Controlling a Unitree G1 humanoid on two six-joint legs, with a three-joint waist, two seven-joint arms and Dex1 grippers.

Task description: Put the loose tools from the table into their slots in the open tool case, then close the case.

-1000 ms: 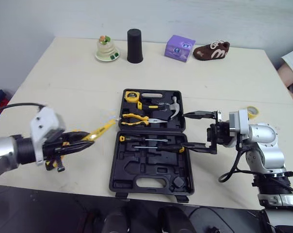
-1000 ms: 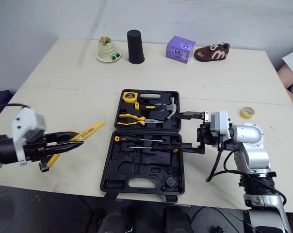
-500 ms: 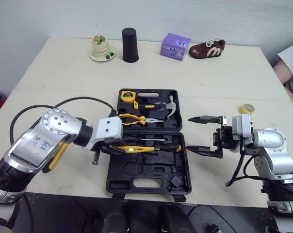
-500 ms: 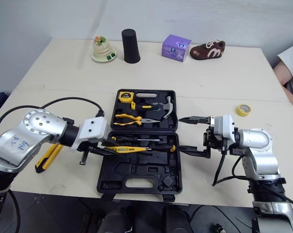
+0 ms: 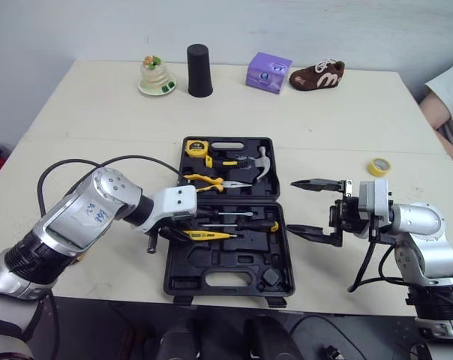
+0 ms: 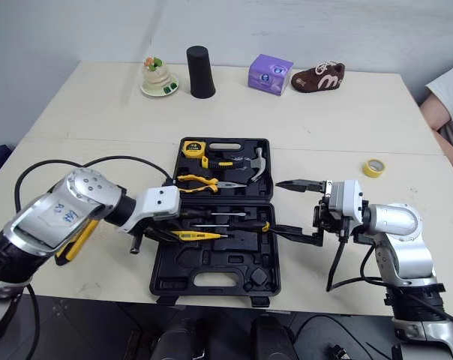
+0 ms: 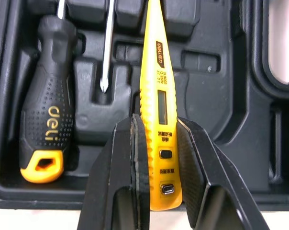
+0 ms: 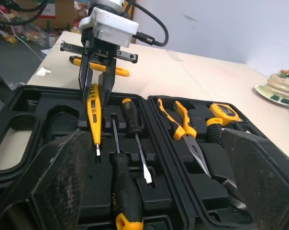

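Yellow tester screwdriver, display window perhaps, left fingers clamped on it, right fingers apart

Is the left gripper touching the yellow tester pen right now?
Touching. The left wrist view shows the left gripper clamping the yellow tester pen, both jaws pressed against its sides.

Tester pen: tip runs off the wrist view's edge. Its flanks sit behind the fingers of the left gripper, and the brand name on the barrel is clear enough to read.
Black-handled screwdriver: shaft cut by that same edge.
Utility knife: mostly under the left arm — just a yellow strip peeking out.
Person: a sleeve and forearm at the picture's edge, no more.
Purple box: label too small to make out.
Right gripper: its fingers are blurred up close.
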